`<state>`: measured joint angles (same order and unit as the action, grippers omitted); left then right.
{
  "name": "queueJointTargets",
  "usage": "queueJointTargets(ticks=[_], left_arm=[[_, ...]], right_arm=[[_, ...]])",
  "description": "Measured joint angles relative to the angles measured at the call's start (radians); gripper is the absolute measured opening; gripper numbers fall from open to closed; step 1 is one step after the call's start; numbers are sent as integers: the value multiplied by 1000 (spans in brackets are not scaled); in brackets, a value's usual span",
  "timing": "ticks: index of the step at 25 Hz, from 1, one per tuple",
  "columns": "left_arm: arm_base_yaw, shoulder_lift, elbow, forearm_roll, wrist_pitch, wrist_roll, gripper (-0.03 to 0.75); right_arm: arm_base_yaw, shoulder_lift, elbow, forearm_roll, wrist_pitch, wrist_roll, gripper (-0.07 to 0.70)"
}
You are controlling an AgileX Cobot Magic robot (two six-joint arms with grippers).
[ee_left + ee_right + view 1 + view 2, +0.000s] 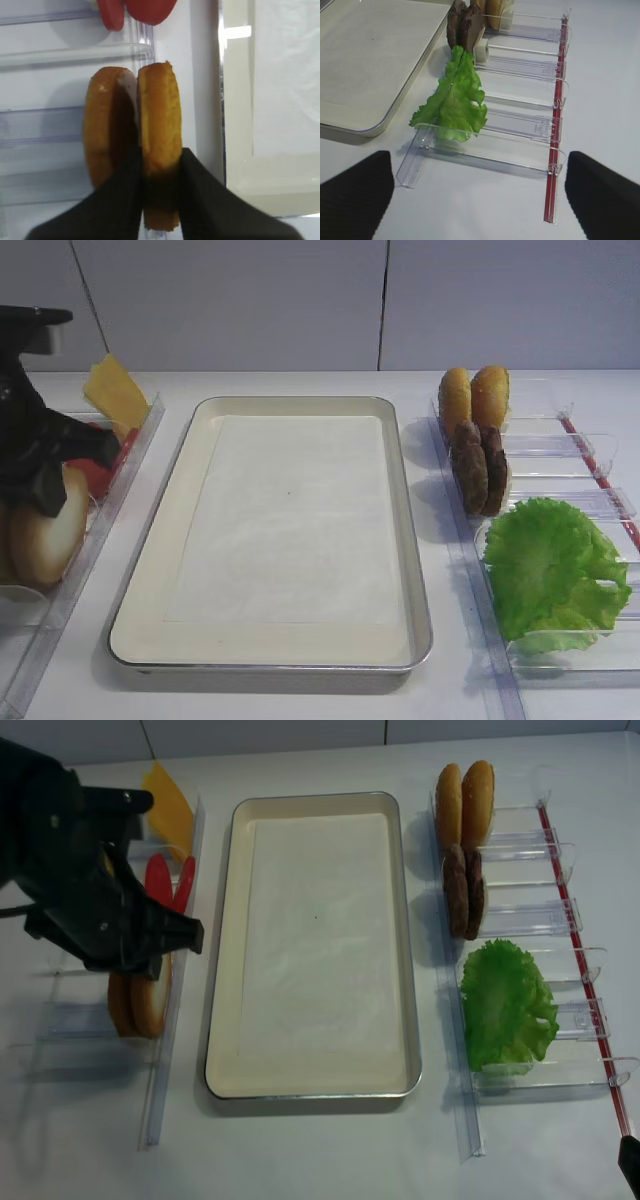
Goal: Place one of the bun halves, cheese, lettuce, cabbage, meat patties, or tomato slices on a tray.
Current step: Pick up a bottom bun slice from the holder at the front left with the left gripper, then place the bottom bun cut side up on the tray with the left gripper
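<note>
My left gripper (161,175) is shut on one of the bun halves (159,115), which stands on edge in the left rack beside another bun half (102,125). From above, that gripper (150,960) sits over the bun halves (150,1005). The tray (150,625) lies in the middle, holding only its paper liner. Cheese (115,390) and tomato slices (160,880) stand behind the gripper. Meat patties (480,468) and lettuce (550,570) are in the right racks. My right gripper (480,200) is open over bare table near the lettuce (455,100). No cabbage is in view.
Clear plastic racks (560,930) line both sides of the tray. Two more bun halves (463,800) stand at the far end of the right rack. A red strip (557,125) runs along the right rack's outer edge.
</note>
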<state>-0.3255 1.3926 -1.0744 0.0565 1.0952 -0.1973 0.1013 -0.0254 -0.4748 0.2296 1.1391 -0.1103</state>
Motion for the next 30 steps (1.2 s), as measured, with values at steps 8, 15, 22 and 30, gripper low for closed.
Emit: queueJointTargets(ticks=[8,15,22,30], left_arm=[[0,-153,-71,-77,61,-4,137],[0,-195,-34,-306,-112,49,137],[0,-113,123,-796,-310,415,137],[0,131,137,-1276,-309,807,137]], right_arm=[[0,0,0,0,0,0,692],[0,0,0,0,0,-2,692],[0,0,0,0,2,-7,692],[0,0,0,0,2,-7,692]])
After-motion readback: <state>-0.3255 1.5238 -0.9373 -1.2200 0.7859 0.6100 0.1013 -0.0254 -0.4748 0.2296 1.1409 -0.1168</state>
